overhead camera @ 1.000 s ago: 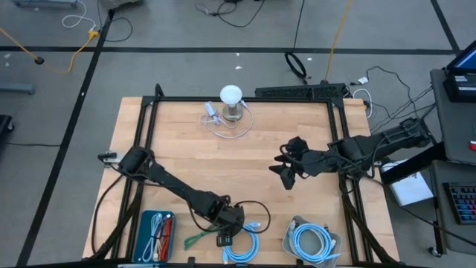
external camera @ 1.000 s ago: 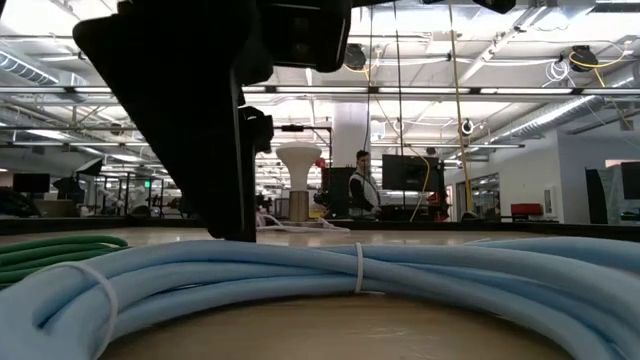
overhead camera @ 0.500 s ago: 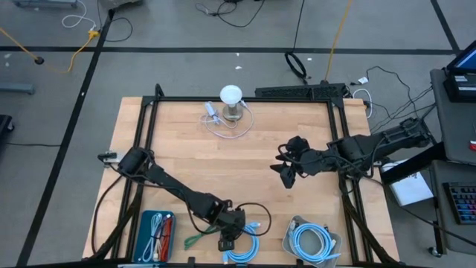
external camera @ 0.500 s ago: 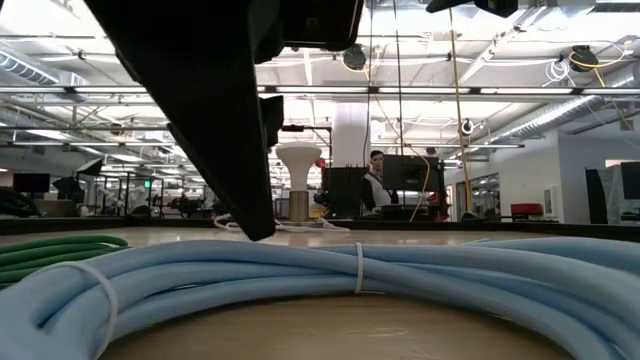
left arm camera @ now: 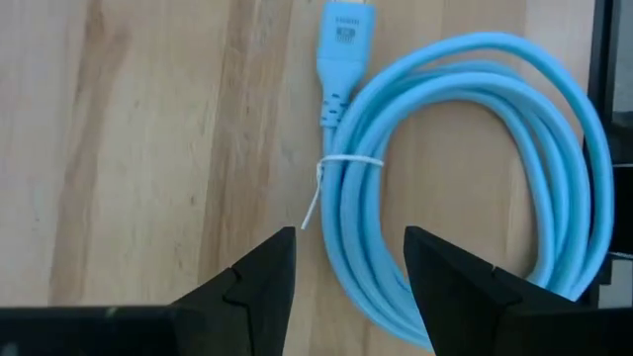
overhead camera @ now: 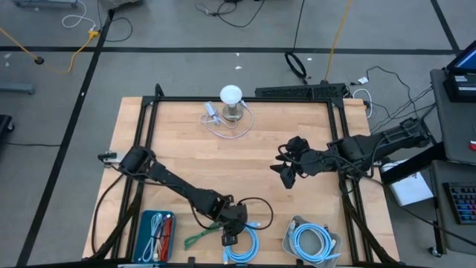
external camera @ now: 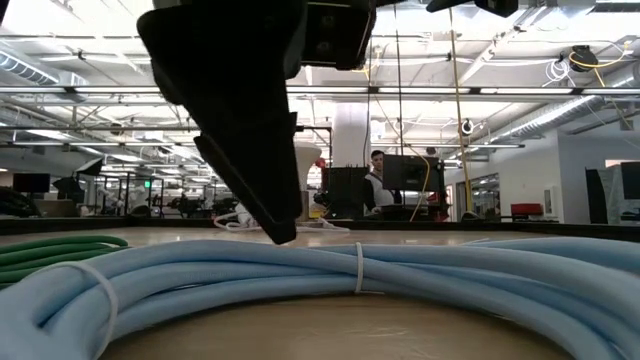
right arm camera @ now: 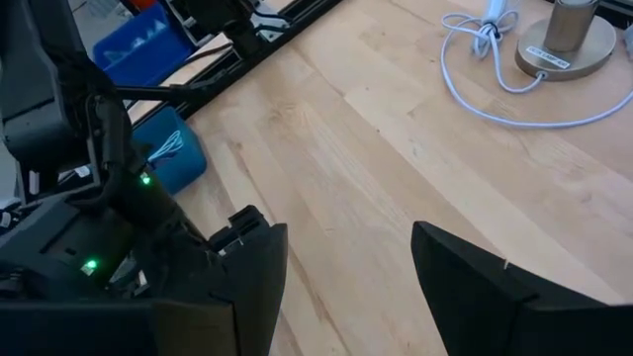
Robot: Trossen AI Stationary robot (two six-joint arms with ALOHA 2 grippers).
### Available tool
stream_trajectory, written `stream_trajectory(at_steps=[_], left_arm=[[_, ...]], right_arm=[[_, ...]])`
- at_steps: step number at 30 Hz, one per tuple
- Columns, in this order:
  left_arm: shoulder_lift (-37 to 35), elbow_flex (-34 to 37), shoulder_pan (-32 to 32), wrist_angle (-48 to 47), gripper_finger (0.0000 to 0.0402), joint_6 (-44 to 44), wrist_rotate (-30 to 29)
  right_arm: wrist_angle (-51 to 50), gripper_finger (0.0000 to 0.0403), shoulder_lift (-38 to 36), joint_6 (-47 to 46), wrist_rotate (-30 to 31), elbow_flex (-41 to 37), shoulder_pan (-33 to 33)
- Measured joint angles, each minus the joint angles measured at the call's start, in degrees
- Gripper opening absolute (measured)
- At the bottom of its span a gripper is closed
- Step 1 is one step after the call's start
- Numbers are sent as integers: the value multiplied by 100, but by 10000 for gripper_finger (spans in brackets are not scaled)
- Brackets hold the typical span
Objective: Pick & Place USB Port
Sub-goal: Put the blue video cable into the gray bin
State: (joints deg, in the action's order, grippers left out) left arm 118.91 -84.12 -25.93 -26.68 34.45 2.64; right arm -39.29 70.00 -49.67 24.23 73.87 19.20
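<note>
A light-blue USB cable (overhead camera: 242, 246), coiled and tied with a white tie, lies flat on the wood near the table's near edge. Its plug (left arm camera: 344, 25) points away from the coil (left arm camera: 475, 148). My left gripper (left arm camera: 346, 237) is open and slants down just above the coil (external camera: 300, 275). Its fingers stand on either side of the tied strand without visibly touching it. My right gripper (overhead camera: 286, 175) hangs open above the table's right middle, with nothing between its fingers (right arm camera: 247, 277).
A white round-headed stand (overhead camera: 231, 97) with a loose white cable (overhead camera: 223, 123) is at the far middle. On the near edge are a blue tray of cables (overhead camera: 156, 234), a green cable (overhead camera: 197, 238) and a grey tray holding another blue coil (overhead camera: 312, 242). Black frame rails (overhead camera: 145, 126) border the wood.
My left gripper's fingertips have swung a little toward the table's right edge above the blue coil and tipped slightly. The gripper stays open and the coil has not moved.
</note>
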Motion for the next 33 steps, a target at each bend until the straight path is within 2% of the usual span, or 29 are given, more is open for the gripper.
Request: stream_trajectory(at_steps=[7,11,14,18,23,27,33], left_arm=[[274,-13,-107,-46,191,97,253],[317,-28,-127,-221,188,166,145],[305,-27,-129,-441,148,164,-15],[295,-24,-93,-579,37,156,37],[266,-21,-28,-585,35,679,-108],[39,27,98,-782,35,1116,-846],[-747,12,387,-1456,35,1783,-1818]], right_arm=[[41,212,0,26,2,-4,0],[120,212,0,91,2,-4,0],[138,212,0,129,11,-4,0],[133,212,0,92,20,-4,0],[170,212,0,-74,133,-4,2],[201,212,0,-134,148,-4,2],[230,212,0,-194,326,-4,4]])
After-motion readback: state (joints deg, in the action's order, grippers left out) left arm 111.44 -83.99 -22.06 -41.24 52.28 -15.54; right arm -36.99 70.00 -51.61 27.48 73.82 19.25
